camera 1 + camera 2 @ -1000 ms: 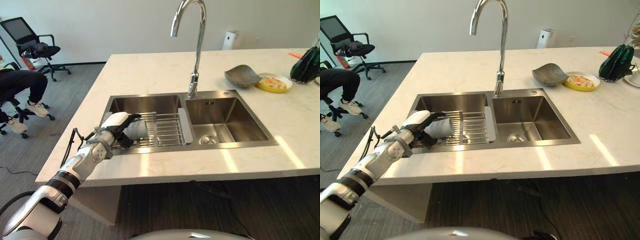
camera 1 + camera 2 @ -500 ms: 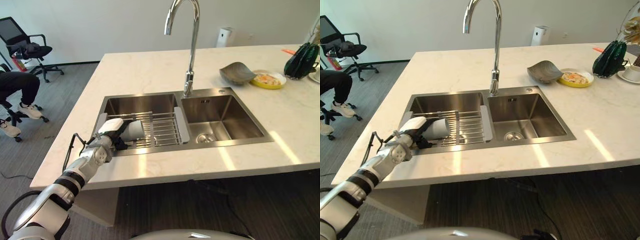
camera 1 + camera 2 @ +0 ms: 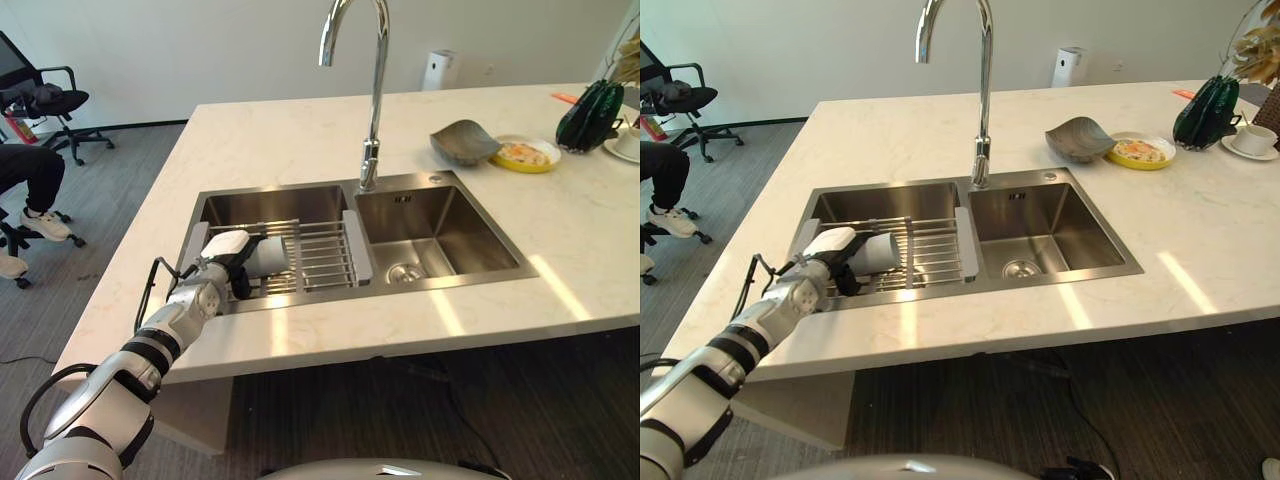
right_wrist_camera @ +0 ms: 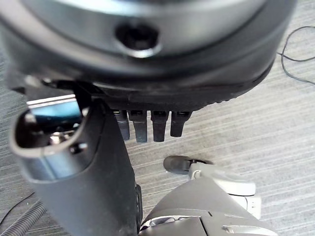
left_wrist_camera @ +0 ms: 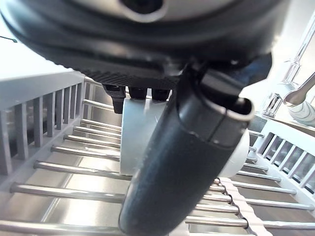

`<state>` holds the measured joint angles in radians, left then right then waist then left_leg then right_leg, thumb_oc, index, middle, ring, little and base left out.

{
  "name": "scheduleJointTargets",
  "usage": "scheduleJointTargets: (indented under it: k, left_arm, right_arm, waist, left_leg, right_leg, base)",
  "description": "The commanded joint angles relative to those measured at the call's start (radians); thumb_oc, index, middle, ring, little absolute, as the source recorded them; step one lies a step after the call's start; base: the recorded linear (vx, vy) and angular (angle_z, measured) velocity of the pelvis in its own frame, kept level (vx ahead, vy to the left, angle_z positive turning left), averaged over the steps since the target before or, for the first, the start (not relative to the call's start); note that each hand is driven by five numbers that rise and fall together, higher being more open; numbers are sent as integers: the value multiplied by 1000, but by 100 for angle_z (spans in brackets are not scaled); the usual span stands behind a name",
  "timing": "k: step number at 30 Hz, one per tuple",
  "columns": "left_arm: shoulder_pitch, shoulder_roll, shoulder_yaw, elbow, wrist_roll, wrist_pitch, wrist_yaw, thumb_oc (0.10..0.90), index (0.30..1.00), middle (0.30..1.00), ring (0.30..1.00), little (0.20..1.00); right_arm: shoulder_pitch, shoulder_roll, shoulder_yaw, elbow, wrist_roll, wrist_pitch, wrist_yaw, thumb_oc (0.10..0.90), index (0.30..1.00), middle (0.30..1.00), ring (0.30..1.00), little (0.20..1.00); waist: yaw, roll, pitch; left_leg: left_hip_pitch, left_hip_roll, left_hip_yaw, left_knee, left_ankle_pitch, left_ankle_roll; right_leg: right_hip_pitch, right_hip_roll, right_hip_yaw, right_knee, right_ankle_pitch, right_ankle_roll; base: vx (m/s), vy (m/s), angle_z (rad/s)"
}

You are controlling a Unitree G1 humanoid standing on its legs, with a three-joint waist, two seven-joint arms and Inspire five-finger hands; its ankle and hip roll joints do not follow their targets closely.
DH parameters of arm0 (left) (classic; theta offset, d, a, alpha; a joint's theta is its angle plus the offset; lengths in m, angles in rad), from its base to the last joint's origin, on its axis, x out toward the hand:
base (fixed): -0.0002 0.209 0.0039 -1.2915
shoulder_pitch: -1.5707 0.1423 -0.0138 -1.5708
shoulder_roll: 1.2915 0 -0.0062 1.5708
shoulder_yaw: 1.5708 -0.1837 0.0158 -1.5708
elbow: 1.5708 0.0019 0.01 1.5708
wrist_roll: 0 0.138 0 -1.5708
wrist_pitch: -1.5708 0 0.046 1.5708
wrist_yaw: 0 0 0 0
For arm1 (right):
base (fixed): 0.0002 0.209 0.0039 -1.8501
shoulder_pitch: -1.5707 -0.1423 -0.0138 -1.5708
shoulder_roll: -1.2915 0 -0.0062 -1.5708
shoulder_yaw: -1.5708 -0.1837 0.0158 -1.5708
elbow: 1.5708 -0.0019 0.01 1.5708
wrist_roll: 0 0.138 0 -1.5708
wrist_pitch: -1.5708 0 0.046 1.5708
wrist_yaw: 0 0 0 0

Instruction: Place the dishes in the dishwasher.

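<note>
A pale grey cup (image 3: 268, 255) lies on its side on the wire rack (image 3: 322, 262) that spans the left sink basin. My left hand (image 3: 222, 264) is at the rack's left end, open around the cup. In the left wrist view the cup (image 5: 140, 132) sits between the fingers (image 5: 140, 92) above and the thumb (image 5: 182, 162) across its front. A grey bowl (image 3: 463, 142) and a yellow plate (image 3: 527, 153) with food scraps stand on the counter behind the right basin. My right hand (image 4: 93, 172) hangs over the carpeted floor, fingers relaxed and holding nothing.
A tall faucet (image 3: 372, 100) rises between the two basins, and the right basin (image 3: 440, 240) holds only its drain. A dark green object (image 3: 585, 102) and a white cup on a saucer (image 3: 1252, 140) sit at the counter's far right. A seated person (image 3: 25, 180) is at the left.
The whole picture has shifted, so the camera has moved. My left hand stays open around the cup at the rack's left end, a little lower on the wires.
</note>
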<state>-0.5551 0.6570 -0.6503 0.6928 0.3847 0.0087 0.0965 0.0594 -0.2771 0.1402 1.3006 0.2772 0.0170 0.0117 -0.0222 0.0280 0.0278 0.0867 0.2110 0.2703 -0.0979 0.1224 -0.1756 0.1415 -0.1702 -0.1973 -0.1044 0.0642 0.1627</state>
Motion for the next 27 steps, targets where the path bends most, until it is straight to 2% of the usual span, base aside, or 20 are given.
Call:
scheduleJointTargets:
  k: [1,11,17,20,23,25,27]
  left_arm:
    - [-238,-34,-21,90,35,-32,20,400,300,300,300,300]
    - [-226,-31,-12,68,2,-44,30,400,300,300,300,300]
    - [-197,-20,47,39,-83,-50,45,400,300,300,300,300]
    - [-186,5,83,-28,-133,-65,51,400,300,300,300,300]
    - [-117,31,197,-255,-255,-141,92,400,300,300,300,300]
    - [-38,26,292,-367,-321,-171,104,400,300,300,300,300]
    - [24,-3,388,-447,-454,-202,127,400,300,300,300,300]
  right_arm:
    - [-58,-40,43,13,10,-10,1,800,900,900,900,900]
    - [-54,-38,41,11,12,-14,-1,800,900,900,900,900]
    - [-49,-38,37,4,11,-14,1,800,900,900,900,900]
    - [-44,-38,36,3,8,-12,6,800,900,900,900,900]
    - [-21,-24,27,-2,6,-16,13,800,900,900,900,900]
    - [-16,-17,21,1,7,-20,14,800,900,900,900,900]
    - [-20,-6,12,1,8,-21,13,800,900,900,900,900]
  waist:
    - [2,38,51]
    - [2,39,47]
    - [7,37,44]
    - [11,35,40]
    - [26,28,35]
    - [32,26,30]
    - [48,22,31]
  left_leg:
    - [59,-11,-49,11,-103,20]
    - [63,-14,-52,11,-105,21]
    - [63,-17,-57,11,-104,22]
    - [64,-18,-63,11,-104,21]
    - [65,-13,-77,11,-100,16]
    - [66,-4,-88,11,-96,11]
    - [65,2,-101,11,-89,8]
  right_leg:
    - [-28,-38,-83,17,-30,82]
    - [-20,-43,-89,17,-31,83]
    - [-15,-45,-97,17,-30,82]
    - [-8,-43,-101,17,-32,80]
    - [4,-36,-109,17,-41,73]
    - [12,-30,-114,17,-49,67]
    - [16,-22,-117,17,-57,60]
  base:
    - [0,0,0]
    - [0,-1,-3]
    - [0,0,0]
    - [0,0,0]
    - [15,-47,2]
    - [20,-58,10]
    - [15,-80,14]
